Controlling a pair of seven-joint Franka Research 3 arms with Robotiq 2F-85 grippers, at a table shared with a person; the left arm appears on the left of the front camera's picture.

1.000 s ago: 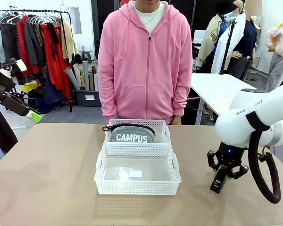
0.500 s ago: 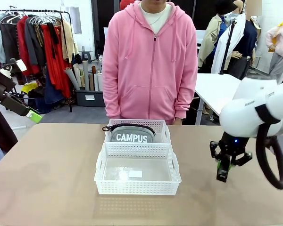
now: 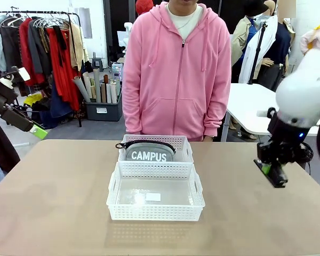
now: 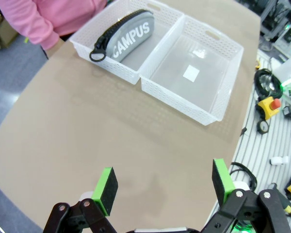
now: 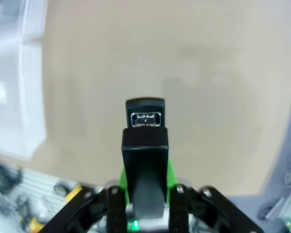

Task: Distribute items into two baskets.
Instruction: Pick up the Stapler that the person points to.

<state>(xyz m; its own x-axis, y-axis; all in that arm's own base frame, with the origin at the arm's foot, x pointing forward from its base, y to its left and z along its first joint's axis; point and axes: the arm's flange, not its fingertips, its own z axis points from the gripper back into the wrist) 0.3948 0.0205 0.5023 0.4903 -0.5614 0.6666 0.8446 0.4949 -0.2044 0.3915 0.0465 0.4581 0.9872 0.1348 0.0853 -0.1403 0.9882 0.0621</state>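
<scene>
The grey "CAMPUS" pouch point(image 3: 152, 153) lies in the far basket point(image 3: 184, 144), close to the person. In front of it stands the near basket point(image 3: 154, 212), holding only a small white label. My right gripper point(image 3: 272, 173) hangs above the table's right side, shut on the black stapler point(image 3: 277, 177). The right wrist view has the stapler point(image 5: 144, 141) clamped between the green pads, pointing down at bare table. My left gripper point(image 3: 34, 129) is raised at the far left and open. From its wrist, the left gripper point(image 4: 163, 179) looks down on the pouch point(image 4: 128, 41) and both baskets point(image 4: 184, 97).
A person in a pink hoodie point(image 3: 176, 69) stands at the far edge, arms down. Bare table point(image 3: 53, 202) lies left and right of the baskets. Cables and small parts point(image 4: 276, 102) sit off the table's edge in the left wrist view.
My right arm rose and swung right, away from the baskets, carrying the stapler. The person shifted slightly right. The left arm stayed still.
</scene>
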